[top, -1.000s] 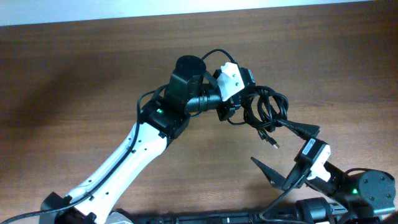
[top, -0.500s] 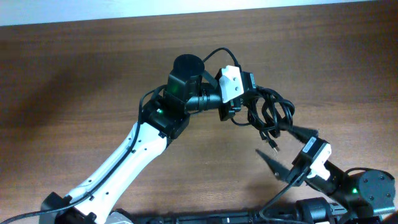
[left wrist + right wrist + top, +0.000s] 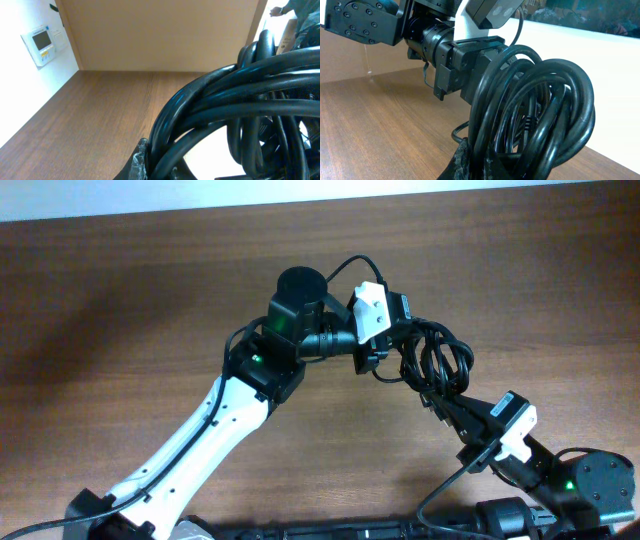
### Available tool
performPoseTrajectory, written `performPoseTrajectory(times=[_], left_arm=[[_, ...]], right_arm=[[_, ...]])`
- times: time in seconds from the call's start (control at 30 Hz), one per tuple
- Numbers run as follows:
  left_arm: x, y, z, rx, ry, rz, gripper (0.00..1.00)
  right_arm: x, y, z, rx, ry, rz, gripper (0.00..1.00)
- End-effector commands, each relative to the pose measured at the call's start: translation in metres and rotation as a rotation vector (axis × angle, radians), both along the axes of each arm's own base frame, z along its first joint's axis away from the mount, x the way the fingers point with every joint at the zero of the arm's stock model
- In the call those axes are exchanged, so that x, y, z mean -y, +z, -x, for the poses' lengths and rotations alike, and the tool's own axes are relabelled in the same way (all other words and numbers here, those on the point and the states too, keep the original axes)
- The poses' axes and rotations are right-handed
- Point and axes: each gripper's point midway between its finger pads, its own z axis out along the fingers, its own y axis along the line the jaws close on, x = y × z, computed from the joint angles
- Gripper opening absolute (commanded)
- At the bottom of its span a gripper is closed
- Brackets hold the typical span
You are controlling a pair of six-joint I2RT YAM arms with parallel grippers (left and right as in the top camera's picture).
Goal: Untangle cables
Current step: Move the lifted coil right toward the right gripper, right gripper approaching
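Our left gripper is clamped on one side of the cables, a glossy black bundle held above the table. Our right gripper pinches its lower end. The wall panel carries print too small to read.

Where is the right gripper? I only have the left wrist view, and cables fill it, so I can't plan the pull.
Observer: Seen from overhead, the right gripper is shut on the cables' edge nearest the arm bases.
Operator: And the left one?
Observer: The left gripper is shut on the bundle's opposite side.
Operator: Any cord separated?
Observer: No separate coil shows; the loops form one bundle between the grippers.
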Motion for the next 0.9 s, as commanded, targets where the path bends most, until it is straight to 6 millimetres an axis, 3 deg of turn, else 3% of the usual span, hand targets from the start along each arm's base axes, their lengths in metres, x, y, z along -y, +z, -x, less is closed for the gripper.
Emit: performPoseTrajectory(times=[0.0,0.13,0.23,0.33,0.53,0.87], left_arm=[[-0.005,0.016,-0.010,0.009,0.093,0.006,0.00],[-0.027,-0.007,-0.057,-0.105,0.424,-0.072,0.00],[-0.040,-0.021,-0.072,-0.147,0.551,-0.118,0.00],[-0.042,-0.025,-0.073,-0.154,0.564,-0.133,0.00],[-0.043,-0.028,-0.071,-0.145,0.555,-0.152,0.00],[-0.050,-0.041,-0.060,-0.018,0.499,-0.278,0.00]], right_arm=[[0.001,0.005,0.000,0.007,-0.008,-0.004,0.04],[0.001,0.005,0.000,0.007,-0.008,-0.004,0.04],[0.003,0.005,-0.001,0.004,-0.020,-0.003,0.04],[0.011,-0.002,-0.008,-0.029,-0.084,0.000,0.04],[0.053,-0.028,-0.030,-0.160,-0.365,-0.019,0.04],[0.082,-0.044,-0.036,-0.238,-0.548,-0.036,0.04]])
